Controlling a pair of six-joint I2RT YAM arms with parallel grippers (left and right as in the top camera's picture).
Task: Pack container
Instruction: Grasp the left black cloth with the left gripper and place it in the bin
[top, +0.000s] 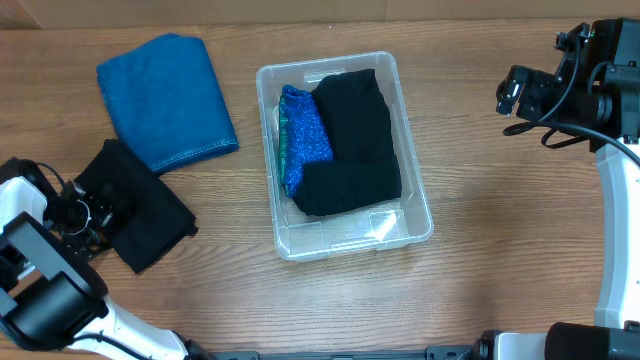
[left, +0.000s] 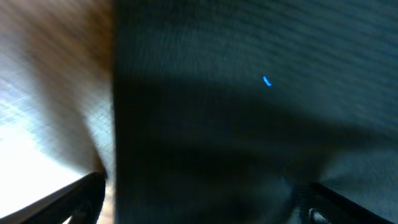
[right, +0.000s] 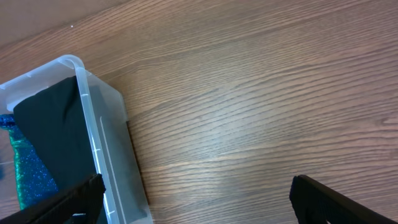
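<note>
The clear container (top: 417, 215) stands mid-table and holds a folded black cloth (top: 355, 140) and a sparkly blue-green cloth (top: 302, 135) on its left side. Another black folded cloth (top: 140, 205) lies on the table at the left. My left gripper (top: 78, 214) is at its left edge; in the left wrist view the black cloth (left: 249, 124) fills most of the frame and the gripper's (left: 199, 202) fingers are spread wide over it. My right gripper (top: 514, 94) is open and empty, raised to the right of the container (right: 102, 134).
A folded blue towel (top: 165, 98) lies at the back left, just beyond the black cloth. Bare wooden table (right: 261, 106) lies under the right gripper (right: 196, 199), to the right of the container.
</note>
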